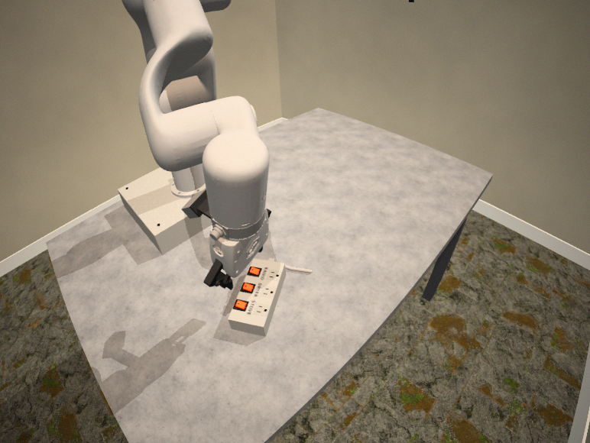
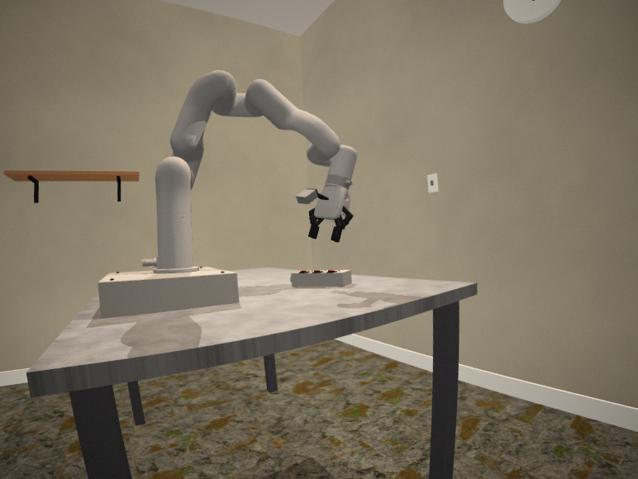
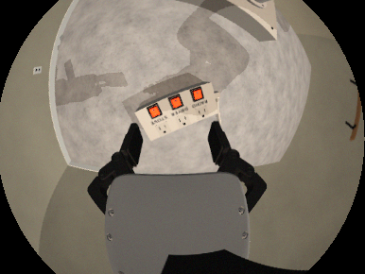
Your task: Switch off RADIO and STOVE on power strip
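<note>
A cream power strip [image 1: 256, 297] lies flat on the grey table, right way up, with three rocker switches in a row, all lit orange. The RADIO switch [image 1: 254, 270] is nearest the cord, the middle switch [image 1: 247, 287] follows, and the STOVE switch [image 1: 241, 305] is at the near end. The strip also shows in the exterior view [image 2: 321, 277] and in the wrist view [image 3: 177, 107]. My gripper [image 2: 326, 230] is open and empty, hanging well above the strip. In the wrist view the two black fingers frame the strip's near edge.
The arm's cream base block [image 1: 151, 207] stands on the table behind the strip. A short white cord [image 1: 298, 269] leaves the strip's far end. The table edge runs to the right [image 1: 419, 280]. A wall shelf [image 2: 72, 176] hangs far left.
</note>
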Tool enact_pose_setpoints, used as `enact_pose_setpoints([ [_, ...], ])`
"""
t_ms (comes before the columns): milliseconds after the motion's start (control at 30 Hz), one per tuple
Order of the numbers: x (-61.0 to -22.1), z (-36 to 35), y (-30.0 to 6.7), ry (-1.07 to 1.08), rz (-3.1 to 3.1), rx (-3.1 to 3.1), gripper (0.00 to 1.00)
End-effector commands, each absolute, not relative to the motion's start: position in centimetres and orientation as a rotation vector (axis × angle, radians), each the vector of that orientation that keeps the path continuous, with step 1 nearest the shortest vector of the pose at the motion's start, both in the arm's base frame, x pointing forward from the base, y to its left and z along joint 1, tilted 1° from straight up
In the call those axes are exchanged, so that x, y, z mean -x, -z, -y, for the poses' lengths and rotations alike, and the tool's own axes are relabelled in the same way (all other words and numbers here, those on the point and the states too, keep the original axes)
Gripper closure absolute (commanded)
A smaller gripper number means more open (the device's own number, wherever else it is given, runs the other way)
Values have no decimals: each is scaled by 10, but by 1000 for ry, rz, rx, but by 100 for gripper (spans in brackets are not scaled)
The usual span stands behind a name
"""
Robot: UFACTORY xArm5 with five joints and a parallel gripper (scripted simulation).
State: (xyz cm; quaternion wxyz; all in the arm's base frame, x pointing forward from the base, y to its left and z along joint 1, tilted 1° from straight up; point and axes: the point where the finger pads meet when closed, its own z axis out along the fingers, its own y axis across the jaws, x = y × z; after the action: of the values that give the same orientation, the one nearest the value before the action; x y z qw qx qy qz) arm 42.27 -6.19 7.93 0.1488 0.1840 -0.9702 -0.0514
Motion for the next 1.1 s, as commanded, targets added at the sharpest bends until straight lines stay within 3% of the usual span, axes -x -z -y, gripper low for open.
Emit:
enact_pose_setpoints([
  [0,-424,62,-81,146,2793,-530,0],
  [367,-424,61,-81,143,2797,-526,0],
  [700,-433,14,-111,2,3121,-236,0],
  [1067,-433,9,-114,-2,3148,-209,0],
])
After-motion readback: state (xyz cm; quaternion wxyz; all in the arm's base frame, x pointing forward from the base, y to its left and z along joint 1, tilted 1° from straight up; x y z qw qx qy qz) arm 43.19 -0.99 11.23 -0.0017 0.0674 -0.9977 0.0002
